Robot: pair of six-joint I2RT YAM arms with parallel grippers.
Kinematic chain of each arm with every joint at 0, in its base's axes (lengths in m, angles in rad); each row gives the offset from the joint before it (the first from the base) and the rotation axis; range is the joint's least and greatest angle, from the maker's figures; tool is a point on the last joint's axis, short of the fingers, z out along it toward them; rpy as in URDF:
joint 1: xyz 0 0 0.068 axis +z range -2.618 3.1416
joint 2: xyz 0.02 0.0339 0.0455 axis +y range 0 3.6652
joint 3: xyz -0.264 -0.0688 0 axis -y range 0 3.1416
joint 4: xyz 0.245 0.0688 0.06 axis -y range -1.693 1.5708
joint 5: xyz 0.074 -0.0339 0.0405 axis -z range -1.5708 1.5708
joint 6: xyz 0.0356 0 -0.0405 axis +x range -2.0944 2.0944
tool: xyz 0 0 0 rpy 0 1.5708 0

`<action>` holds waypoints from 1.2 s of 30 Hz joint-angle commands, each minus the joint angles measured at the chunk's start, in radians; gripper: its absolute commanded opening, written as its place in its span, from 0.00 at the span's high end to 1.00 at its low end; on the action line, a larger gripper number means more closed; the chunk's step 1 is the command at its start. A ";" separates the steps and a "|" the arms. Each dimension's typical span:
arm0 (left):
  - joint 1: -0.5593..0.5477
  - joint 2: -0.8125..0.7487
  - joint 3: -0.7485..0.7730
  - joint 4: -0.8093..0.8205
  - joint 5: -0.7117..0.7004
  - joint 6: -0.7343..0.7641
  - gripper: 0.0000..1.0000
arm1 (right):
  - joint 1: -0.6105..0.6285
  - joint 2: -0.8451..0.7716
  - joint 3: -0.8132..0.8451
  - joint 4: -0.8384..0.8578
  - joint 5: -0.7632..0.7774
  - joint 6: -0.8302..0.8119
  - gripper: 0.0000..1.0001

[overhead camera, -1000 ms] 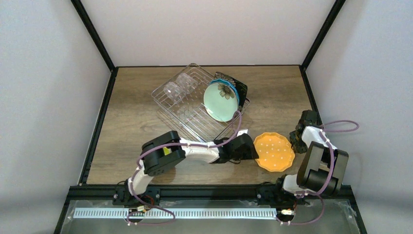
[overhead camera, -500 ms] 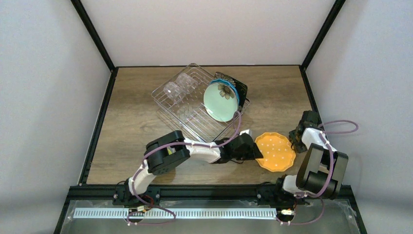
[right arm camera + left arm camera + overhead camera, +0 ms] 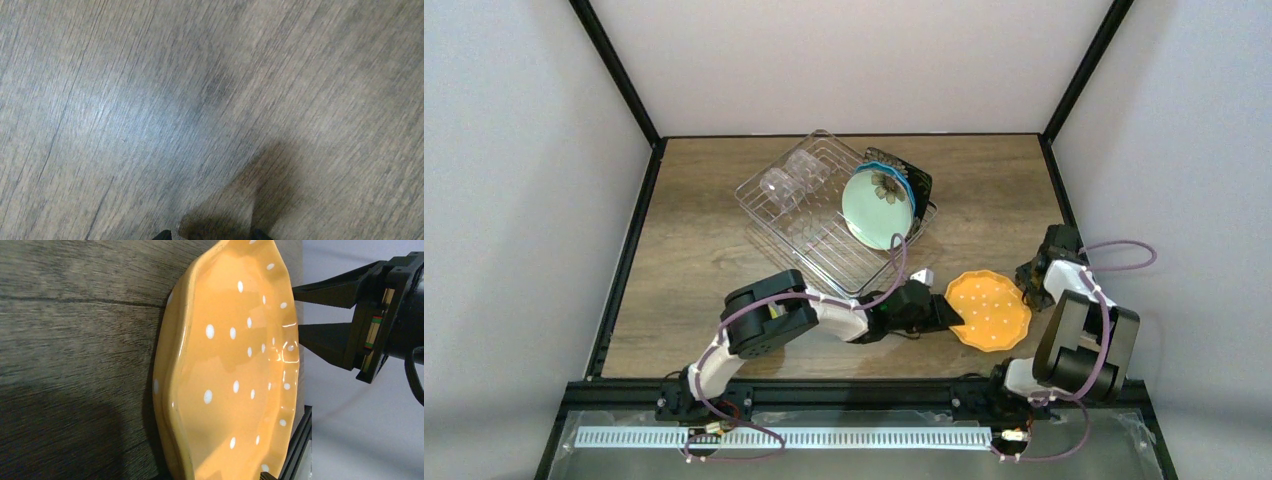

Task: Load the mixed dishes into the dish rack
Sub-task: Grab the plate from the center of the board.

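- Step in hand, as I read it: pick up the orange white-dotted plate (image 3: 989, 310), the only dish I can see outside the dish rack (image 3: 819, 240).
- The plate sits on the table (image 3: 694, 250) at the near right, well apart from the rack and between the two grippers.
- Left gripper (image 3: 952, 312): jaws fully spread and holding nothing, tips right at the plate's left rim. I can't tell from above whether they touch it.
- Right gripper (image 3: 1031, 277): the left wrist view shows both fingers apart with nothing between them, just beside the far rim.
- Orientation: the plate looks flat and face up. It is round and scalloped, so there is no real long axis, only the disc plane, which lies parallel to the table.
- To do it well: slide one finger under the raised lip and the other over it, then bite deep on the rim. A glossy glaze will likely slip under a shallow pinch.
- Use the right fingers as a backstop so the plate can't skate away.
- After the lift, rotate the disc onto its edge, parallel to the round mint flower plate (image 3: 879, 207).
- Drop it between free prongs in front of the mint plate.
- Stay clear of the clear glass (image 3: 789, 178).
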 commanded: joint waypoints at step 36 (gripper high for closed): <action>0.076 -0.033 0.064 0.077 0.012 0.076 0.00 | 0.065 0.089 -0.097 -0.038 -0.173 -0.058 0.09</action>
